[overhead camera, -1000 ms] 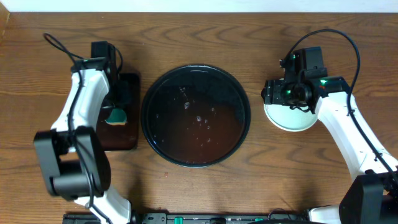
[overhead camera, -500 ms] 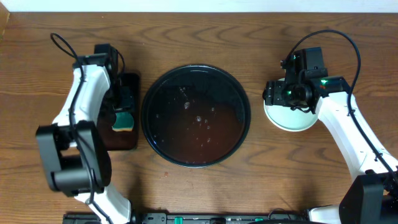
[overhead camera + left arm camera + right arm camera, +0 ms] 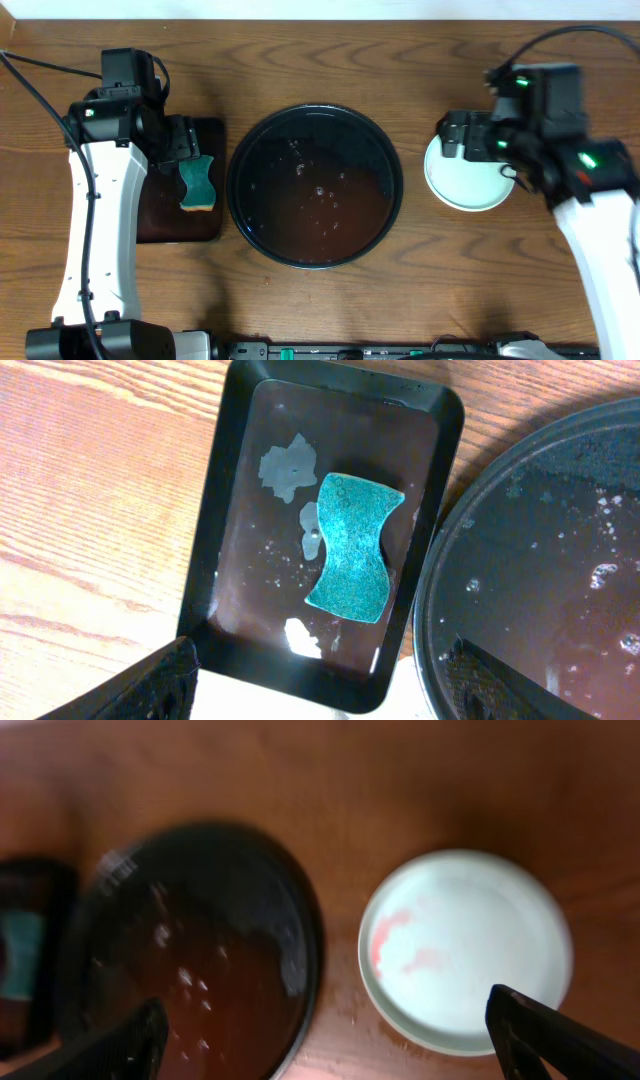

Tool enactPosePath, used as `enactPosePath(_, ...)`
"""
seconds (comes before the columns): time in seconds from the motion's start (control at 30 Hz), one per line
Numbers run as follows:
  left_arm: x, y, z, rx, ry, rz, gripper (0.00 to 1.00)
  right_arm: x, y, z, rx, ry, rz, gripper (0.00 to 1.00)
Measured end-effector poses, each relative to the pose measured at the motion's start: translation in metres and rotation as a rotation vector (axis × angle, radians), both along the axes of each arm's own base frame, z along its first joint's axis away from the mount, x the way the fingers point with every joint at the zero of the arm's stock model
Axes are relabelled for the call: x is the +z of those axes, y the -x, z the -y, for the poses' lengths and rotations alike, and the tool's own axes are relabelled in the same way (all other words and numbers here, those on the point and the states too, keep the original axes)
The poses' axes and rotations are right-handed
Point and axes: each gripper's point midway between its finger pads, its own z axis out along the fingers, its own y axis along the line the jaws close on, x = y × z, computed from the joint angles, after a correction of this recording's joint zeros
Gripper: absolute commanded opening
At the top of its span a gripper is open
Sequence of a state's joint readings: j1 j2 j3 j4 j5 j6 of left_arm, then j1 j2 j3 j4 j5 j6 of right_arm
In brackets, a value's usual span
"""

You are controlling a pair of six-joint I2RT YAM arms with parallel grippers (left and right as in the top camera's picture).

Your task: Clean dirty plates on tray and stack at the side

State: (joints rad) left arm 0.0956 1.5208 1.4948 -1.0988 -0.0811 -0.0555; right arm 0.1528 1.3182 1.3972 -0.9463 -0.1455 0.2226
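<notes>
The round black tray (image 3: pixel 315 185) lies mid-table, wet and bare of plates; its rim also shows in the left wrist view (image 3: pixel 560 560) and the right wrist view (image 3: pixel 190 950). A light aqua plate (image 3: pixel 470 178) rests on the wooden tabletop (image 3: pixel 450 260) right of the tray, with a faint red smear (image 3: pixel 395 935) near its left edge and a second rim showing under it. My right gripper (image 3: pixel 455 135) (image 3: pixel 330 1055) hovers open above the plate's left side, holding nothing. My left gripper (image 3: pixel 183 140) (image 3: pixel 325 700) hangs open and empty over the rectangular tray.
A teal sponge (image 3: pixel 198 183) (image 3: pixel 350 545) lies loose in the small rectangular black tray (image 3: pixel 160 225) (image 3: pixel 225 510) left of the round tray. Water drops and pale patches dot both trays. The right arm's cable loops over the table's far right.
My left gripper opened, released the sponge into the rectangular tray and lifted away. My right gripper opened wider and rose off the aqua plate, which stays put.
</notes>
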Motion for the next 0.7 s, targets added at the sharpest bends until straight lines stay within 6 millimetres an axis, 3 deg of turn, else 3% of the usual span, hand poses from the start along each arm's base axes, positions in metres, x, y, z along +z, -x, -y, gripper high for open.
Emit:
enactPosePath(0.13,0.000,0.000,0.000,0.000,0.001,-0.001,0.80,0.059,0.029,0.006,-0.008,-0.020,0.180,0.99)
enactPosePath(0.33,0.000,0.000,0.000,0.000,0.000,-0.001,0.80,0.104,0.068,0.013,-0.012,-0.041,0.332,0.99)
enactPosePath(0.53,0.000,0.000,0.000,0.000,0.000,-0.001,0.80,0.125,0.092,0.026,-0.053,-0.023,0.424,0.99)
enactPosePath(0.7,0.000,0.000,0.000,0.000,0.000,-0.001,0.80,0.124,0.104,0.043,-0.121,0.030,0.426,0.99)
